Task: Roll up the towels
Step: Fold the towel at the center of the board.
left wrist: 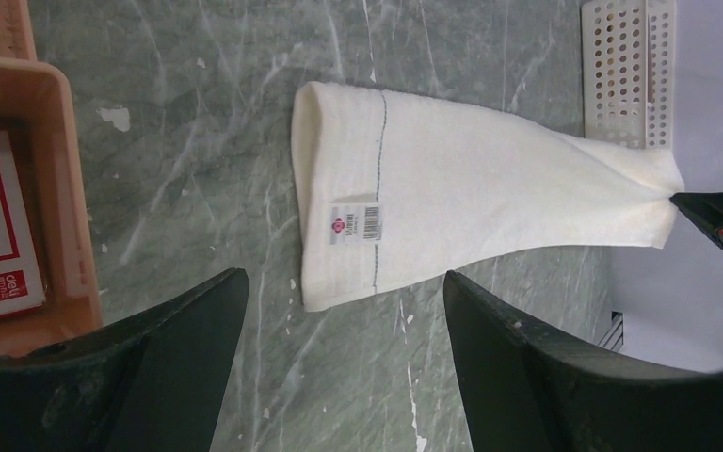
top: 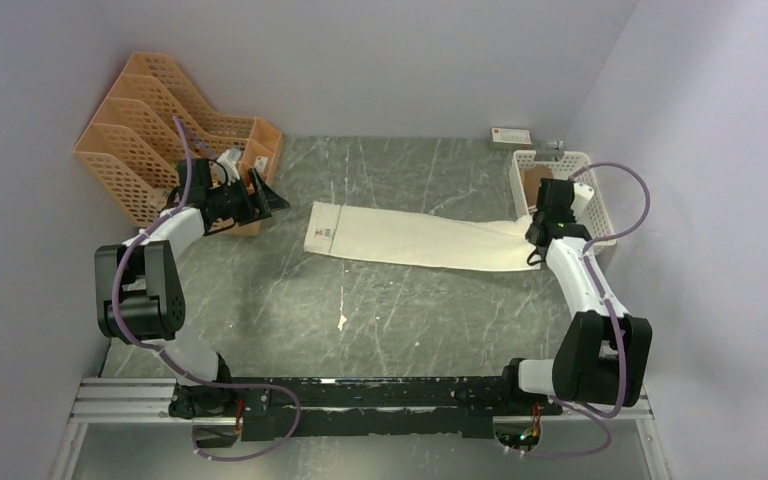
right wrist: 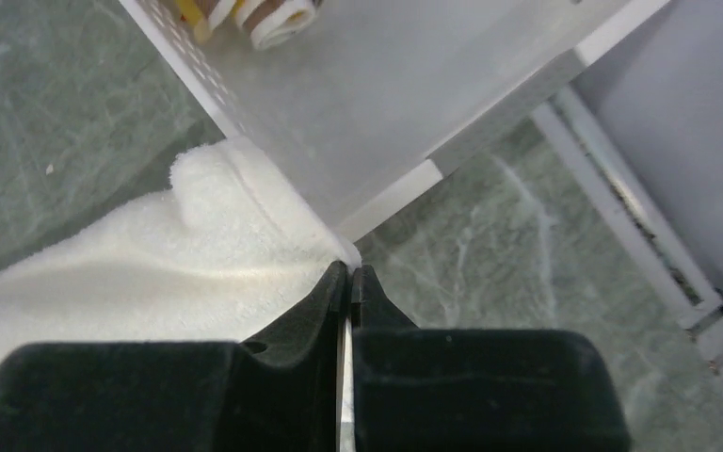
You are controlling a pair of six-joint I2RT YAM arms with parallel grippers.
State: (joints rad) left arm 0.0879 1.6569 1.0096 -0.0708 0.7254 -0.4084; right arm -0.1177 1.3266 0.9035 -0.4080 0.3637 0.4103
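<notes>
The cream-white towel (top: 410, 238) lies unrolled and flat across the middle of the table, its labelled end (left wrist: 353, 224) to the left. My right gripper (top: 535, 242) is shut on the towel's right corner (right wrist: 245, 235), which bunches against the basket; in the right wrist view the gripper (right wrist: 350, 268) pinches a sliver of cloth. My left gripper (top: 265, 197) hovers open beside the orange rack, apart from the towel's left end; nothing is between its fingers (left wrist: 198, 320). The brown towel (right wrist: 264, 17) sits rolled in the white basket (top: 520, 160).
An orange file rack (top: 150, 130) stands at the back left, with an orange tray (left wrist: 66, 188) holding a staples box beside my left gripper. The white perforated basket (right wrist: 339, 104) is at the back right near the wall. A small labelled box (top: 510, 136) lies behind it.
</notes>
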